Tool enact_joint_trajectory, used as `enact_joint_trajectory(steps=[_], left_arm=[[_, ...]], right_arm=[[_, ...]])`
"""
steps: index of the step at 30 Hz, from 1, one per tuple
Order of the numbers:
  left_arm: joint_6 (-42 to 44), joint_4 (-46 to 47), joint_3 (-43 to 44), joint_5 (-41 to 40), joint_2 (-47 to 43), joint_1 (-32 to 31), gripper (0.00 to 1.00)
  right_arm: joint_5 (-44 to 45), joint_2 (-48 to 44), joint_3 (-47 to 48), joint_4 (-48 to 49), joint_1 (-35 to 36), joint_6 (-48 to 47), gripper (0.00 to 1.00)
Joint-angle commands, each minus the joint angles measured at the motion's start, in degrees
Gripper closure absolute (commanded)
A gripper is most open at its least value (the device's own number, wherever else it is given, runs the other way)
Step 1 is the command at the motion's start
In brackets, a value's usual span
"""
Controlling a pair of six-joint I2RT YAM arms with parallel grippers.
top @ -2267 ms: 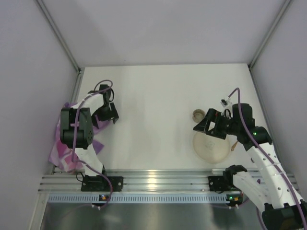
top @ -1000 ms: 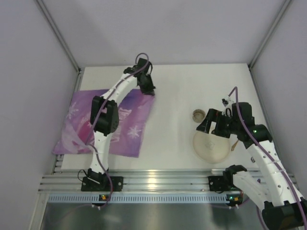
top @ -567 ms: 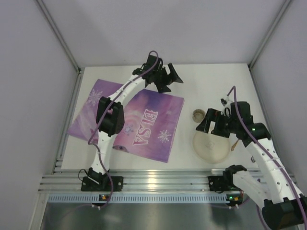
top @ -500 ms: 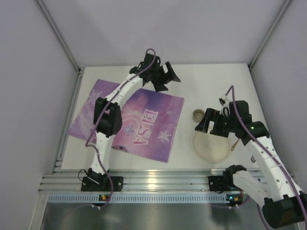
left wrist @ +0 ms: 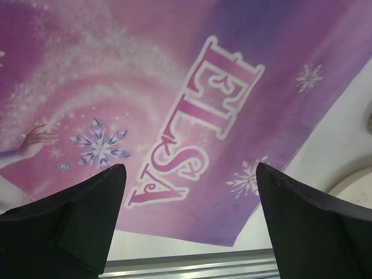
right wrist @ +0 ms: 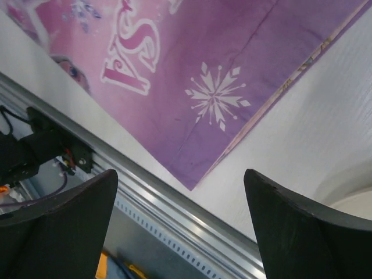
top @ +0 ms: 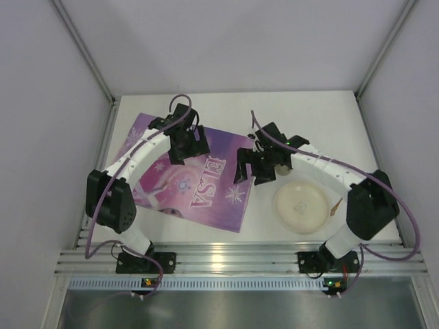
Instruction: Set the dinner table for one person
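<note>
Left gripper [top: 186, 146] hovers above the middle of the ELSA placemat [top: 206, 195], right gripper [top: 259, 168] over its right edge — both spread wide, empty — plate [top: 302, 207] just beyond that edge.

Top camera looks down from behind; both wrist cameras, close, share the placemat [top: 199, 185] between their fingers [left wrist: 64, 226].

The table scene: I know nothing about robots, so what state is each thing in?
Placemat: spread flat, print up.
Plate: right way up on the table, apart from the placemat.
Left hand: open, empty, above the placemat.
Right hand: open, empty, above the placemat's edge nearest the plate.
</note>
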Motion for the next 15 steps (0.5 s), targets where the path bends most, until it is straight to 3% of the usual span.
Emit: enact_joint_trajectory(steps=[1,10,15], left_arm=[[0.04,-0.68,-6.6,-1.76,-7.02,0.06,0.01],[-0.76,-2.43,-15.85,-4.12,-19.32,0.06,0.01],[-1.02,-2.7,-17.7,-3.87,-22.06,0.06,0.01]], right_arm=[[5.61,7.59,1.71,-3.98,1.56,1.9,0.11],[7.98,19.64,5.93,-3.71,3.22,3.4,0.23],[10.26,23.94,7.86,-4.06,5.06,4.37,0.37]])
